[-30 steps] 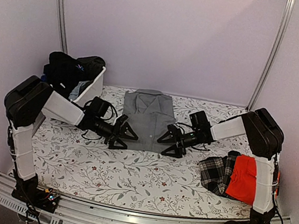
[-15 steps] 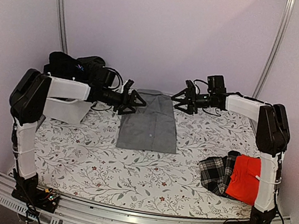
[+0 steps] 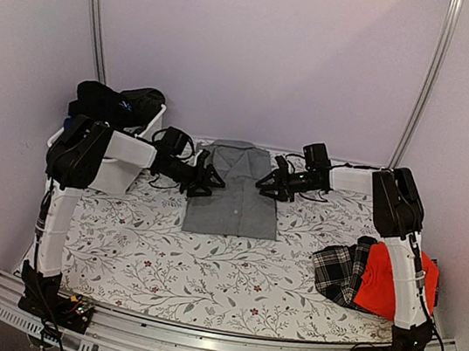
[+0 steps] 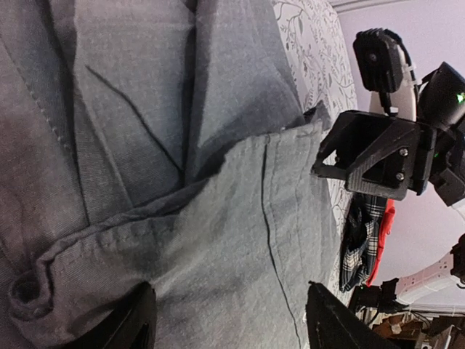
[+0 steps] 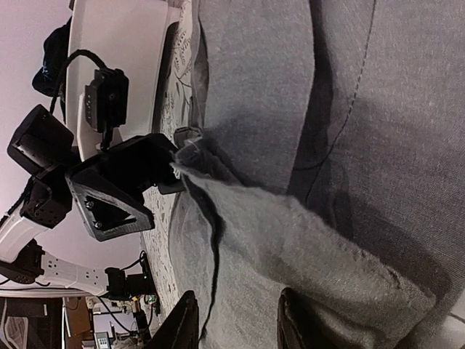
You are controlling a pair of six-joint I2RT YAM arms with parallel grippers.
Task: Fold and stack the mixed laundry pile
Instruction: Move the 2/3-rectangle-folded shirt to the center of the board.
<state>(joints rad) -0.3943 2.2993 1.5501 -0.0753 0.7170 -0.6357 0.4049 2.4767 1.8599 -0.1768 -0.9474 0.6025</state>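
The grey collared shirt (image 3: 233,197) lies flat, collar at the far end, in the middle of the table. My left gripper (image 3: 212,181) is at its left edge and my right gripper (image 3: 265,184) at its right edge, both low over the upper half. In the left wrist view the left gripper (image 4: 232,327) is partly open over grey cloth (image 4: 218,240), with a raised hem running across to the right gripper (image 4: 374,153). In the right wrist view the right gripper (image 5: 238,327) is open over the same fold (image 5: 290,240). Black garments (image 3: 113,104) fill the tub. Plaid cloth (image 3: 339,271) and a red shirt (image 3: 384,282) lie at the right.
The white plastic tub (image 3: 121,167) stands at the back left, close behind my left arm; it also shows in the right wrist view (image 5: 123,43). The floral tablecloth (image 3: 202,277) covers the table. Walls close in at the back and both sides.
From the shirt's near part a second ago, both grippers swung up to its far end, then came down to its upper sides. The shirt's outline looks unchanged.
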